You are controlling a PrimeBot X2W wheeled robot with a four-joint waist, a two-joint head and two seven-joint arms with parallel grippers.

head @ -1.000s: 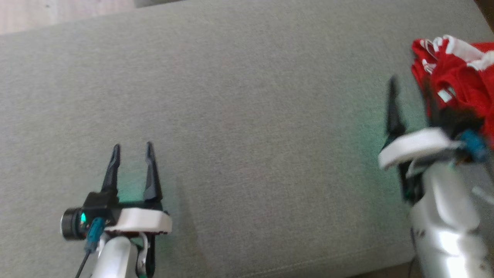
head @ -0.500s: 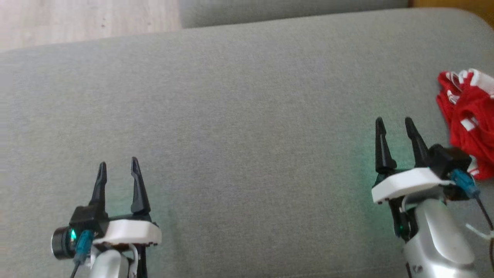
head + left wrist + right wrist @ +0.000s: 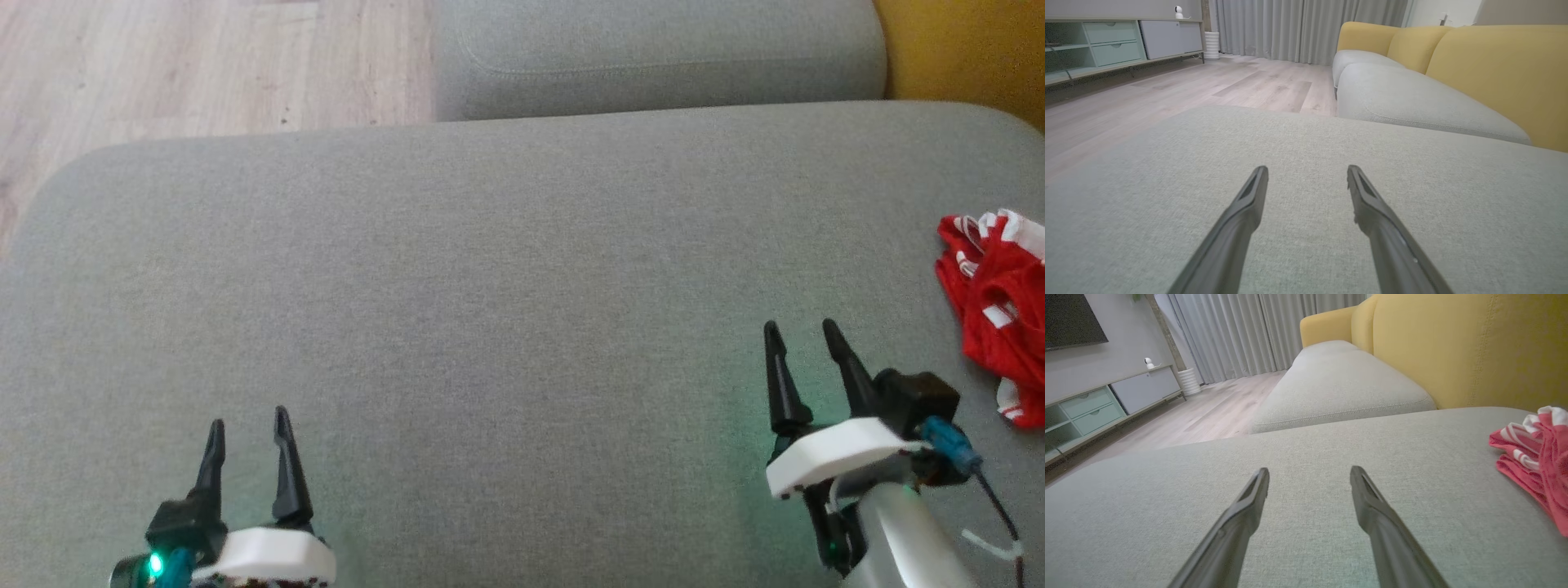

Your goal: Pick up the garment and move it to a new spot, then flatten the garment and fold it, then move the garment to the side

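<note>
A red garment (image 3: 998,310) with white trim lies bunched at the right edge of the grey sofa cushion (image 3: 506,286); it appears too at the right of the right wrist view as the garment (image 3: 1539,457). My right gripper (image 3: 800,328) stands open over the cushion, left of the garment and apart from it, nothing between its fingers (image 3: 1249,498). At the lower left my left gripper (image 3: 247,420) is open and empty as well, its fingers (image 3: 1253,192) low above bare cushion.
A second grey seat cushion (image 3: 653,57) adjoins the far side, with a yellow sofa back (image 3: 963,49) at the right. Wooden floor (image 3: 163,65) lies beyond the cushion's far-left edge. A low cabinet (image 3: 1106,45) and curtains (image 3: 1306,28) stand across the room.
The head camera has shifted, bringing the far cushion and floor into view. The right gripper has drawn back from the garment, which stays on the cushion. Both grippers stay open.
</note>
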